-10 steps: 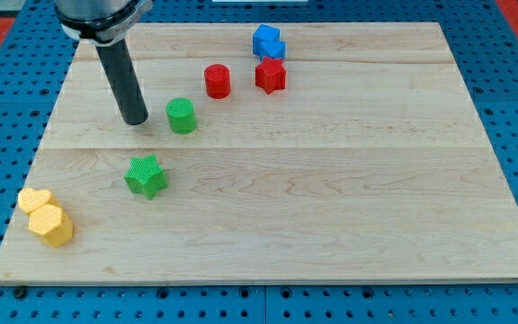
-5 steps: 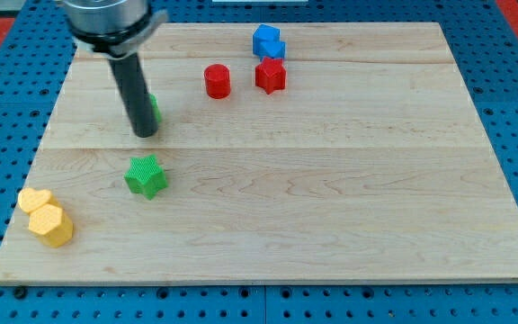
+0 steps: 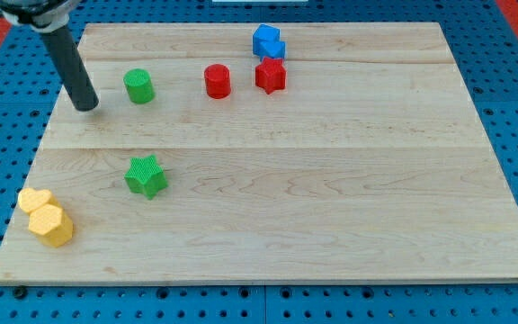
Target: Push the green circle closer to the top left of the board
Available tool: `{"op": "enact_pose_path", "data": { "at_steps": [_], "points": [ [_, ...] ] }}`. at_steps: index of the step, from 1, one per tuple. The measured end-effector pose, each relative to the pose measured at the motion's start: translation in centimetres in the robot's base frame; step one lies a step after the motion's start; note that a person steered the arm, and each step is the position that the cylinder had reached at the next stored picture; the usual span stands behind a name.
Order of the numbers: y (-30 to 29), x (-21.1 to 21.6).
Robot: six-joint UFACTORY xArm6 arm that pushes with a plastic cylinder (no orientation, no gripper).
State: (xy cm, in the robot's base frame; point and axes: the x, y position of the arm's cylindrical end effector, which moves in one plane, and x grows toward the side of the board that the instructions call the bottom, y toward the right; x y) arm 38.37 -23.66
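The green circle (image 3: 138, 86) stands on the wooden board (image 3: 331, 180) in its upper left part. My tip (image 3: 86, 106) rests on the board to the left of the green circle and slightly lower, with a clear gap between them. The dark rod rises from the tip toward the view's top left corner.
A green star (image 3: 146, 175) lies below the green circle. A red cylinder (image 3: 217, 81) and a red star (image 3: 271, 76) sit to its right, with a blue block (image 3: 268, 41) above the star. Two yellow blocks (image 3: 46, 217) sit at the lower left edge.
The green circle has moved up and to the left from near the board's middle left. My tip has moved left past it and now stands apart from it.
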Motion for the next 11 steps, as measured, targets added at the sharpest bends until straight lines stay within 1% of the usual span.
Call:
{"op": "enact_pose_path", "data": {
  "at_steps": [1,2,3,4,5,6,7,8,9,10,11],
  "points": [
    [6.0,0.6],
    [4.8,-4.1],
    [4.2,-7.5],
    [3.8,-9.2],
    [4.5,-3.7],
    [8.5,-5.4],
    [7.4,-9.5],
    [4.8,-10.4],
    [5.3,-8.4],
    [1.6,-2.6],
    [-5.1,4.5]
  ]
}}
